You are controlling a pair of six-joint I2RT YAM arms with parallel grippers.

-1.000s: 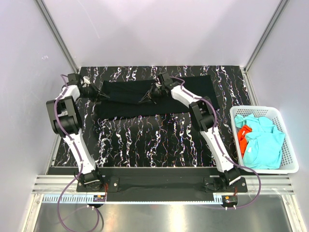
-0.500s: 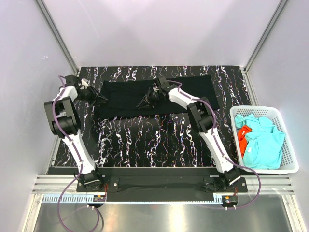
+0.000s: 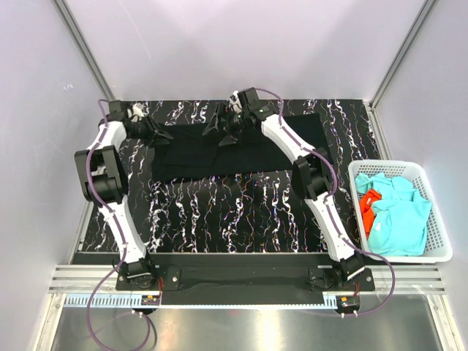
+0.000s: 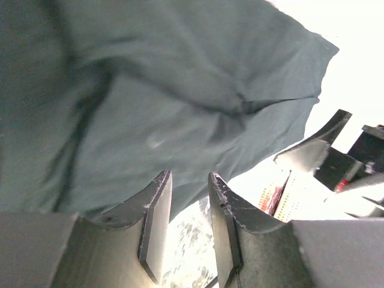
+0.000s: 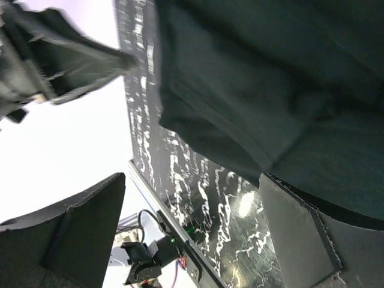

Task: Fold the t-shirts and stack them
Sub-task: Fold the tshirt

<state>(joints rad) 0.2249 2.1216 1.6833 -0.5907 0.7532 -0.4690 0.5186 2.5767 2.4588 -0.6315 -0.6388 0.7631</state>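
The large black t-shirt (image 3: pixel 270 150) lies flat across the far part of the table, folded to a long band. My left gripper (image 3: pixel 162 136) hovers at its far left corner, jaws a little apart with nothing between them (image 4: pixel 189 177); the black cloth (image 4: pixel 150 90) is just beyond the tips. Over the shirt's far edge near the middle, my right gripper (image 3: pixel 218 130) stands wide open and empty (image 5: pixel 192 180), with the shirt (image 5: pixel 270 78) below it. Turquoise t-shirts (image 3: pixel 398 219) and an orange-red one (image 3: pixel 368 205) lie bunched in the basket.
The white lattice basket (image 3: pixel 398 165) stands at the table's right edge. The table top (image 3: pixel 219 212) is black with white marbling. Grey walls and metal frame posts close in the back and sides.
Both grippers have opened and let go of the black shirt, then drawn up and back toward the far edge. The shirt has settled flat on the table.
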